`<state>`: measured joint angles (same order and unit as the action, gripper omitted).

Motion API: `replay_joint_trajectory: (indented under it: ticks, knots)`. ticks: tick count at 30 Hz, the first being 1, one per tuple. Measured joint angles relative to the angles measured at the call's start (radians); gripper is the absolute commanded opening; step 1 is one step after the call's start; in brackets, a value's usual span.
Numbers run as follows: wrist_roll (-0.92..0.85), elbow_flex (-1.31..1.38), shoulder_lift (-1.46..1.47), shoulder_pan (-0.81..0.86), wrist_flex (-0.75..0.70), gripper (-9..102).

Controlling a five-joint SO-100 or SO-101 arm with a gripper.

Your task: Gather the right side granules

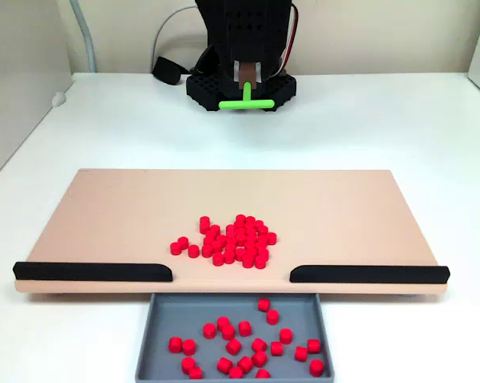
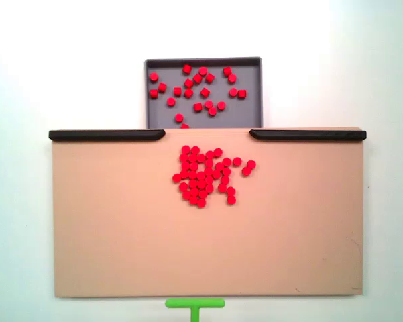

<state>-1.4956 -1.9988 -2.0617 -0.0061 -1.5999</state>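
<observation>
A pile of red granules (image 1: 233, 239) lies on the tan board (image 1: 112, 215) near its middle, just behind the gap between two black rails. In the fixed view from above, the same granules (image 2: 208, 176) sit on the board (image 2: 121, 228) below that gap. More red granules (image 1: 240, 343) lie scattered in the grey tray (image 1: 169, 313), seen from above as granules (image 2: 198, 90) in the tray (image 2: 249, 113). My gripper (image 1: 247, 86) hangs behind the board's far edge, shut on a green T-shaped pusher (image 1: 245, 102). The pusher's crossbar (image 2: 194, 302) stays off the board.
Two black rails (image 1: 93, 271) (image 1: 369, 274) line the board's front edge, leaving a gap above the tray. The arm's black base (image 1: 281, 89) stands at the back on the white table. A black plug and cable (image 1: 166, 69) lie left of the base.
</observation>
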Motion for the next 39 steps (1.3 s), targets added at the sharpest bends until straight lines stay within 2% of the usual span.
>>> replay_joint_trajectory:
  ticks: [8, 39]
  knots:
    - [-0.058, 0.0, 0.0, 0.037, 0.0, 0]
    - [-0.058, 0.0, 0.0, 0.037, 0.0, 0]
